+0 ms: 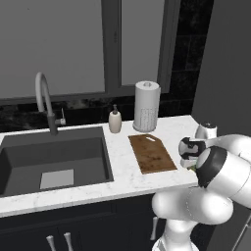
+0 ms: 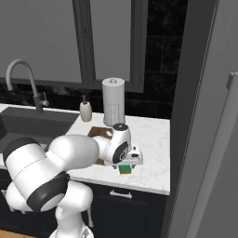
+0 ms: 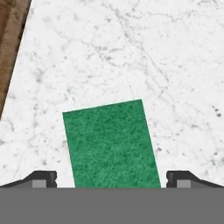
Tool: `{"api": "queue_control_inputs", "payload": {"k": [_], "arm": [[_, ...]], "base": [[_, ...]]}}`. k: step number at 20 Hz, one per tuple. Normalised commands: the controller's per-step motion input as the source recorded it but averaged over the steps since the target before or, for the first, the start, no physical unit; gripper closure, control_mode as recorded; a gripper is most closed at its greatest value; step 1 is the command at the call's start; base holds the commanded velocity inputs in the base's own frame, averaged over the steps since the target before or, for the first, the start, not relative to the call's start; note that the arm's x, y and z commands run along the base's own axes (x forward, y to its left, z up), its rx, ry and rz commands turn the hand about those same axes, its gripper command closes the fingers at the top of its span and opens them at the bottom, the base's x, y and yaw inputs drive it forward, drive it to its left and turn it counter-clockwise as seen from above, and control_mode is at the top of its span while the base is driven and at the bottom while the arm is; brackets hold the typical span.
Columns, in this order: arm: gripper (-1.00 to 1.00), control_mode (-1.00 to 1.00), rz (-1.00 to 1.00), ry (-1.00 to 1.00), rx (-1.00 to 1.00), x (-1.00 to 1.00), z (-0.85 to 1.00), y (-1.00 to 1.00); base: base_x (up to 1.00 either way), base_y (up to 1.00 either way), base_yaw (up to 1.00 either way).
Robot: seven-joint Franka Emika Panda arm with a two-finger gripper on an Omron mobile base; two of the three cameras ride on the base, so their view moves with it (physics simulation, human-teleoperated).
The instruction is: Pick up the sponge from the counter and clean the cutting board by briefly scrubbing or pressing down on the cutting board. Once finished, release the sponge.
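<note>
The sponge [image 3: 111,144] lies flat on the white marble counter [image 3: 131,52], green top up; in the right base view the sponge [image 2: 124,169] shows its yellow layer near the counter's front edge. My gripper [image 3: 111,180] hangs right above it, open, with one dark fingertip [image 3: 43,177] left of the sponge and the other on its right, both apart from it. The brown wooden cutting board [image 1: 152,153] lies just left of the sponge, and its edge [image 3: 11,35] reaches into the hand view's upper left corner. My arm hides part of the board [image 2: 97,132] in the right base view.
A paper towel roll [image 1: 146,105] and a soap dispenser [image 1: 115,121] stand at the back of the counter behind the board. The dark sink [image 1: 54,157] with its faucet [image 1: 46,98] lies to the left. A tall grey panel [image 2: 204,139] bounds the counter's right end.
</note>
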Motion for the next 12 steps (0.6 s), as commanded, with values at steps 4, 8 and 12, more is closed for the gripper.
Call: {"api": "queue_control_inputs", "payload": {"k": [4, 8, 12], "arm": [[-1.00, -1.00, 0.02, 0.00, 0.00, 0.08, -0.15, 0.00], [-1.00, -1.00, 0.03, 0.00, 0.00, 0.10, -0.27, -0.07], [-1.00, -1.00, 0.04, 0.00, 0.00, 0.00, -0.13, 0.00]], "base": [[0.00, 0.00, 0.00], [0.00, 0.00, 0.00], [0.00, 0.00, 0.00]]}}
